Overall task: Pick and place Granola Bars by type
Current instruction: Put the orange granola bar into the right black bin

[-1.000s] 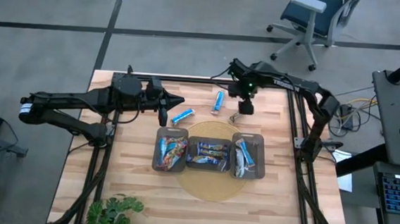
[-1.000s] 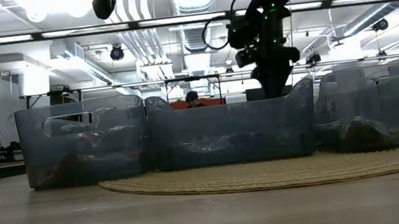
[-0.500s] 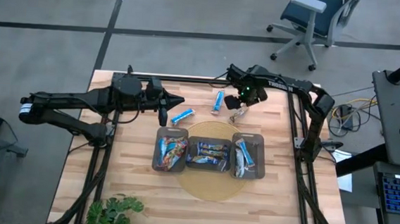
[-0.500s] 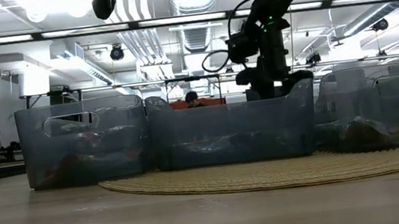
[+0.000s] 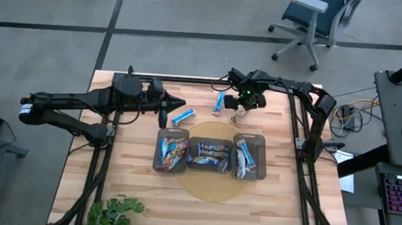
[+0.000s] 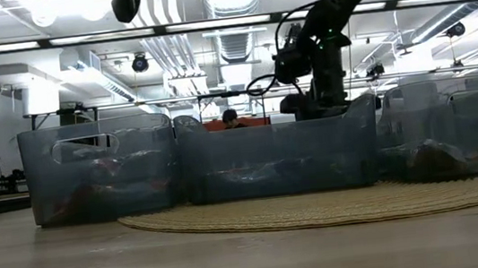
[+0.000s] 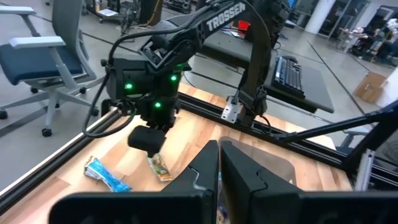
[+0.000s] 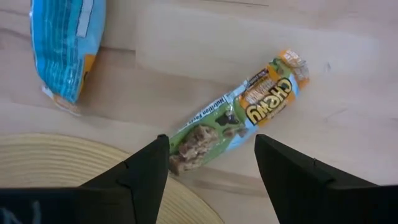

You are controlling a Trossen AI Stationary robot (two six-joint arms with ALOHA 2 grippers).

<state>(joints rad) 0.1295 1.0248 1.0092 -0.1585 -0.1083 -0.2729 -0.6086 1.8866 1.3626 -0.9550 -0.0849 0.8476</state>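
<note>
Glossy foil-wrapped granola bar (image 8: 239, 121) on smooth pale wooden table (image 8: 205, 37).

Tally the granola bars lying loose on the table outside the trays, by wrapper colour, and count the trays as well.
blue bars: 2
green-and-orange bar: 1
dark trays: 3
Total: 6
</note>
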